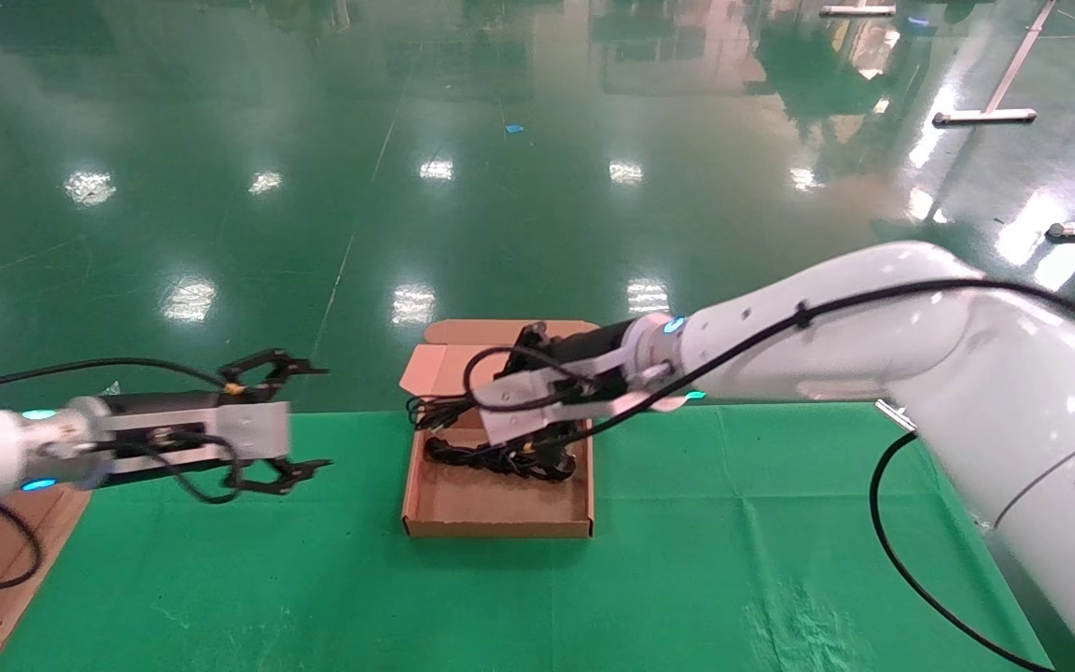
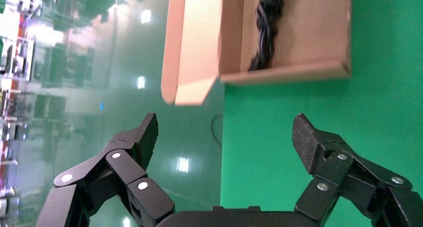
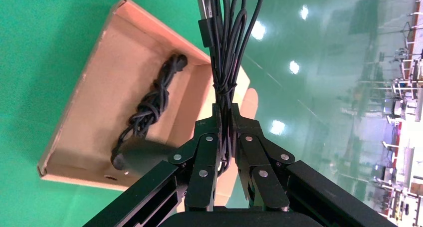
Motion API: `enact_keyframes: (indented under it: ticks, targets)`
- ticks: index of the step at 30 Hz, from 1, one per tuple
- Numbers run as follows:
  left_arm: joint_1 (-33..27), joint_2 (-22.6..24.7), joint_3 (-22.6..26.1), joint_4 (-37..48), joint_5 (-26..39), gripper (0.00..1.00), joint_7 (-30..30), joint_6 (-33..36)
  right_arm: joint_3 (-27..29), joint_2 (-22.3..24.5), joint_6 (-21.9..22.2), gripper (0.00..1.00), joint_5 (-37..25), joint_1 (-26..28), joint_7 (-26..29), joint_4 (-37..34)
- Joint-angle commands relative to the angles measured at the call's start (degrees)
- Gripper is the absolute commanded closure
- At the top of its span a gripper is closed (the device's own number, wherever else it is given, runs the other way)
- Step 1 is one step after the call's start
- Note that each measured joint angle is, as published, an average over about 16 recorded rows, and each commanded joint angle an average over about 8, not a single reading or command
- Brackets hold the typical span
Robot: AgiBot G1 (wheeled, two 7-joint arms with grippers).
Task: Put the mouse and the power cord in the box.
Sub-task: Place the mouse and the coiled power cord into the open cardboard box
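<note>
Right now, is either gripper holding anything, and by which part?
The right gripper is shut on the bundled thin black mouse cable, pinching the loops midway, over the brown cardboard box. The left gripper is open, holding nothing.

You're in a large lab or factory hall: glossy green floor (image 1: 519,187), white stand legs (image 1: 985,117), green-clothed table (image 1: 687,560), distant equipment racks (image 3: 404,87).

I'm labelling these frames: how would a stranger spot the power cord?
On the green-covered table, find the open brown box. The power cord lies inside, a thick knotted black bundle ending in a chunky plug, unlike the thin USB cable gripped by the right gripper above.
</note>
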Motion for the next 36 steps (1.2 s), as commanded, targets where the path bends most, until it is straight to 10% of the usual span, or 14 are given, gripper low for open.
enact_keyframes:
  ticks: [1,5,13,36]
  targets:
    - [-0.08,-1.76,-0.24,0.26,-0.34,0.00,0.75,1.50,-3.08,0.02,2.25,1.00,0.45,-0.47,1.51,1.97]
    - [1.24,-2.09,-1.31,1.85,-1.73,0.00,2.23,-0.07,-7.44,0.12,4.66,0.91,1.77,-0.74,3.90,3.05]
    - [2.88,-2.16,-3.25,4.01,-4.55,0.00,4.46,-1.15,-12.47,0.23,7.91,0.00,3.50,-1.13,6.88,3.22]
    - [5.35,-3.84,-5.65,-1.91,-6.49,0.00,-2.11,1.53,-6.69,4.51,3.44,0.00,7.81,-4.84,9.59,6.65]
